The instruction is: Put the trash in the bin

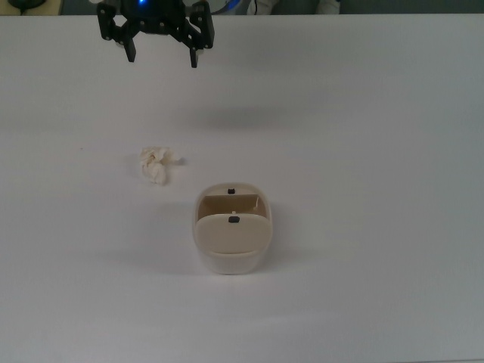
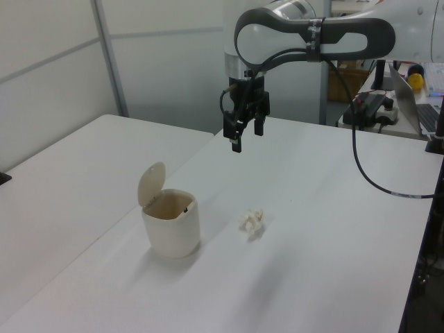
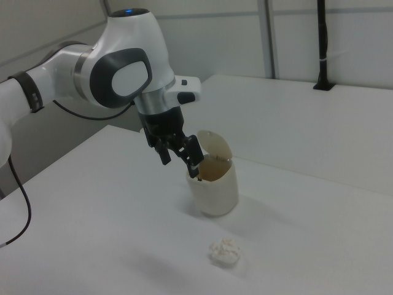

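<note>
The trash (image 1: 157,164) is a small crumpled off-white paper wad lying on the white table, left of the bin in the top view. The bin (image 1: 231,261) is a cream container standing upright with its flap lid (image 2: 151,184) tilted open and its tan inside showing. My gripper (image 1: 162,59) hangs open and holds nothing, well above the table near the top view's upper edge, apart from both objects. The left view shows the gripper (image 2: 246,137) beyond the trash (image 2: 252,222) and the bin (image 2: 172,229). In the right view the gripper (image 3: 180,166) overlaps the bin (image 3: 215,193), and the trash (image 3: 225,252) lies nearer the camera.
A second white table (image 2: 62,180) adjoins on the left view's left. A laptop (image 2: 420,97) and black cables (image 2: 374,104) sit past the table at the left view's right. A black post (image 3: 322,43) stands on the far table in the right view.
</note>
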